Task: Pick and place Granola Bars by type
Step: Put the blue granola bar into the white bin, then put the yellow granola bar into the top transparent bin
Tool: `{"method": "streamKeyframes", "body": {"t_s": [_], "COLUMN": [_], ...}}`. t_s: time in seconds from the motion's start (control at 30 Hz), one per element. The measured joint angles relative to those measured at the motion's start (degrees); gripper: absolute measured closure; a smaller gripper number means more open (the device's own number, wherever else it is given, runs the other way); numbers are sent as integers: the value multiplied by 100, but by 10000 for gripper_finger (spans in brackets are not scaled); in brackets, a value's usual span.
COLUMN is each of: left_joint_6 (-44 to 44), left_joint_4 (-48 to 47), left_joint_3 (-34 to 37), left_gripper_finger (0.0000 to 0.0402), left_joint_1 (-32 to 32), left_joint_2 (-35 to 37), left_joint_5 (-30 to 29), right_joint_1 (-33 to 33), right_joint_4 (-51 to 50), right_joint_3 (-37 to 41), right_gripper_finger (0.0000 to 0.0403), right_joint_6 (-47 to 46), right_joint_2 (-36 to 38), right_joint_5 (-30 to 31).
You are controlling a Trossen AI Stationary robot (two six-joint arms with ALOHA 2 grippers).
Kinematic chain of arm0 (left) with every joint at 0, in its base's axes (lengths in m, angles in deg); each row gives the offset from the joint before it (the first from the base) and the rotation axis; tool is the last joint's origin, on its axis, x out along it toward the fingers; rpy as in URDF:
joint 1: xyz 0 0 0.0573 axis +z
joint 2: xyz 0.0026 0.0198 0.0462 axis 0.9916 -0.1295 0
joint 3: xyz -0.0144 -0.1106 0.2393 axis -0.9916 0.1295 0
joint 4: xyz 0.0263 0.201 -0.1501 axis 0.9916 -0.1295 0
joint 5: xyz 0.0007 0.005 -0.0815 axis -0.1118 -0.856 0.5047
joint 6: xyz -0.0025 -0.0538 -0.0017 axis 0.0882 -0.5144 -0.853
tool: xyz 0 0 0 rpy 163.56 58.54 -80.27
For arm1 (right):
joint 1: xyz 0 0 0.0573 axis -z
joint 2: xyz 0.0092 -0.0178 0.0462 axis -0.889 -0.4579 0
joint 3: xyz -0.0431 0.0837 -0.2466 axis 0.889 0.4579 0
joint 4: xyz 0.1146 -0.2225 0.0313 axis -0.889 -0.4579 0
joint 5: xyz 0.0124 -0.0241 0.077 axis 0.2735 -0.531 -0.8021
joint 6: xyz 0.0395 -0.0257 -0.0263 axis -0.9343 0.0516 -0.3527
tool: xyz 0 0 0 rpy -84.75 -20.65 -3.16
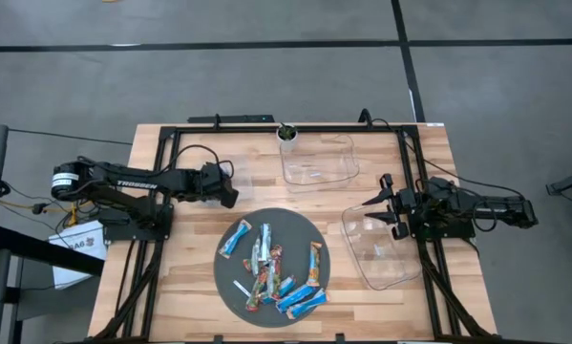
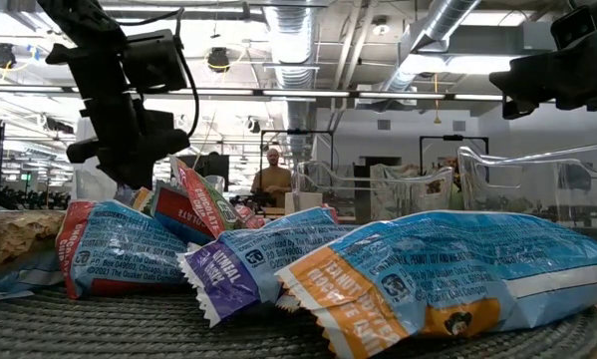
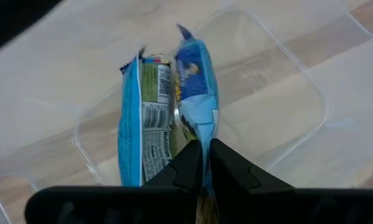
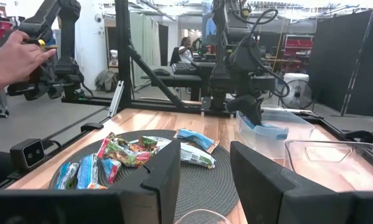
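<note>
Several granola bars (image 1: 271, 272), blue-and-white, bright blue and multicoloured, lie in a heap on a round dark mat (image 1: 316, 232); they fill the foreground of the low view (image 2: 278, 269). My left gripper (image 1: 230, 196) is shut on a bright blue bar (image 3: 195, 74) low in a clear container (image 3: 301, 87). A blue-and-white bar (image 3: 142, 112) lies flat in that container. My right gripper (image 1: 379, 212) is open and holds nothing. It hovers over another clear container (image 1: 381, 260) at the mat's right. In the right wrist view its fingers frame the mat. My left gripper pinches the bright blue bar around its middle between its two fingers, which come from above and point down. The bar lies about level across the fingertips, low in the clear container and beside the bar that lies there.
A third clear container (image 1: 319, 162) sits at the table's far side, next to a small cup holding a plant (image 1: 286, 133). A thin white stick (image 1: 240, 287) lies on the mat. A black frame borders the table. A person's hand (image 4: 15, 59) shows beyond the table.
</note>
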Motion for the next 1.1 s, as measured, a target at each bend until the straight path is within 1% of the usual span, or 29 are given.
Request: {"method": "streamKeyframes", "body": {"t_s": [0.1,0.37,0.5,0.63,0.8,0.9,1.1], "left_joint_6": [25,53,265,564,1154,1769,2786], "left_joint_4": [35,96,282,632,944,962,967], "left_joint_3": [0,-2,-2,-4,-158,-367,-797], "left_gripper_finger": [346,250,225,219,223,228,234], "left_joint_1": [-2,-2,-2,-102,-473,-820,-1796], "left_joint_2": [0,0,13,114,323,446,499], "left_joint_5": [14,-102,-110,-202,-448,-465,-389], "right_joint_1": [0,-1,0,-1,-1,-1,1], "right_joint_4": [0,0,0,0,0,0,0], "right_joint_3": [-1,-1,-1,0,1,-1,1], "right_gripper_finger": [270,270,269,269,270,268,270], "right_joint_6": [0,0,0,0,0,0,0], "right_joint_2": [-1,-1,0,0,-1,-1,-1], "right_joint_5": [0,0,0,0,0,0,0]}}
